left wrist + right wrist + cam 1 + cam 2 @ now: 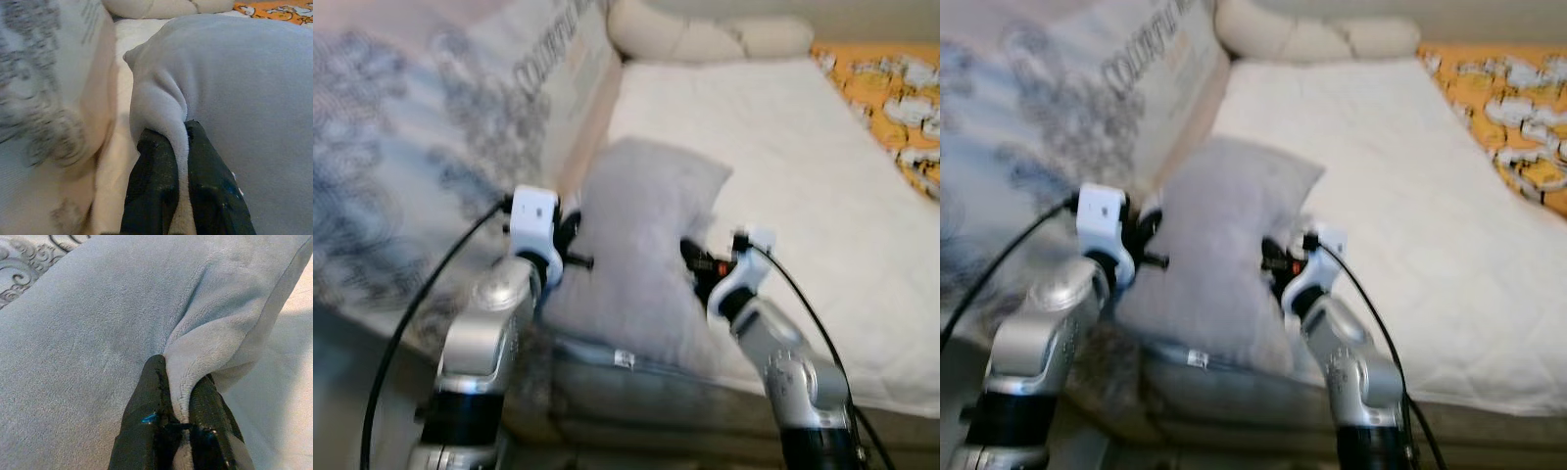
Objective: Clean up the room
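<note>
A light grey plush pillow [641, 245] is held up over the near edge of the bed [773, 147], between my two arms. My left gripper [576, 257] is shut on the pillow's left edge; in the left wrist view its black fingers [154, 191] pinch a fold of the grey fabric [234, 98]. My right gripper [693, 262] is shut on the pillow's right edge, and in the right wrist view its fingers [146, 431] clamp a ridge of the same plush cloth [98, 333].
The bed has a white quilted mattress cover. A grey-patterned blanket or large cushion [421, 137] lies along its left side, cream pillows [705, 34] sit at the head, and an orange patterned cloth [896, 98] lies at the far right.
</note>
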`<state>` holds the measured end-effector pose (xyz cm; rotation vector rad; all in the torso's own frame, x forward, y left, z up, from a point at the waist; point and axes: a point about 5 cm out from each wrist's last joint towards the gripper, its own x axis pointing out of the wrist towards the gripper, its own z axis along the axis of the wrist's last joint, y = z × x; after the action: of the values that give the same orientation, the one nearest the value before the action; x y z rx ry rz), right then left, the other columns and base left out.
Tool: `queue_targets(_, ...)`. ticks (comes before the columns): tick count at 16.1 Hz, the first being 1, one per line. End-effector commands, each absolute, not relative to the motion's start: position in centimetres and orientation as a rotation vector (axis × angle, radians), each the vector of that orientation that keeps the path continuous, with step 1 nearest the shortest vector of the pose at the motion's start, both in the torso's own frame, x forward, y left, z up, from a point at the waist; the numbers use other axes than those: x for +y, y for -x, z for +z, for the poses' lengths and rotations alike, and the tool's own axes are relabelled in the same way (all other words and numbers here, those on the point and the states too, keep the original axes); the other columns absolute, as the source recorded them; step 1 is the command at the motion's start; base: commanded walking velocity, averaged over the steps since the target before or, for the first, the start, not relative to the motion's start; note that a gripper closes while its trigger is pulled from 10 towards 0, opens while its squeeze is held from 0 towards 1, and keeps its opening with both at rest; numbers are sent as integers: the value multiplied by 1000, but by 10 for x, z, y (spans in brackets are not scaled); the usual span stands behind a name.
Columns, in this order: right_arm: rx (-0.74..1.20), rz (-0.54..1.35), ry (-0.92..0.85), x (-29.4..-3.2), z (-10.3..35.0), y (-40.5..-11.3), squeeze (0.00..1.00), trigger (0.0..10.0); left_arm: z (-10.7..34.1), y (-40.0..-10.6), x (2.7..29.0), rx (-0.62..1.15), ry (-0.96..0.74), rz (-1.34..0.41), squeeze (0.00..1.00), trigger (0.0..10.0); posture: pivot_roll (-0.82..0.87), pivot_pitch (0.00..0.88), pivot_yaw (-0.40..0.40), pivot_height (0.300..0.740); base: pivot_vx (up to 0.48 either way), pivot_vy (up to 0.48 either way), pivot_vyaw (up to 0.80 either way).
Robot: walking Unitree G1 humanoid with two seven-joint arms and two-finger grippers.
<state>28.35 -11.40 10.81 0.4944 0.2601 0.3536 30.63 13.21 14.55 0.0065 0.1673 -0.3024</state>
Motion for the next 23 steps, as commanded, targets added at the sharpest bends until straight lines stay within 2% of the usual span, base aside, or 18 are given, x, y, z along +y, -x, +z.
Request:
queue_targets(1, 231, 348, -486, -118, 113, -286, 0, 10000, 156, -307, 125, 119, -10, -326, 0, 10000, -72, 0, 39, 740, 337, 0, 0)
queue_targets(13, 252, 382, -471, -112, 105, -295, 0, 10000, 159, -310, 128, 112, -23, -326, 0, 10000, -58, 0, 43, 740, 338, 0, 0)
queue_targets(20, 234, 335, -499, -117, 102, -297, 0, 10000, 159, -319, 116, 87, -106, -433, 0, 10000, -68, 0, 62, 740, 0, 0, 0)
queue_targets(21, 228, 312, -492, -120, 101, -299, 298, 10000, 160, -325, 113, 83, -124, -452, 0, 10000, -73, 0, 65, 740, 0, 0, 0)
queue_targets(22, 221, 261, -488, -126, 97, -303, 1000, 10000, 161, -335, 108, 78, -137, -477, 0, 10000, -81, 0, 71, 740, 0, 0, 0)
queue_targets(23, 218, 238, -488, -130, 95, -304, 1000, 10000, 162, -341, 104, 72, -152, -492, 0, 10000, -84, 0, 72, 740, 0, 0, 0)
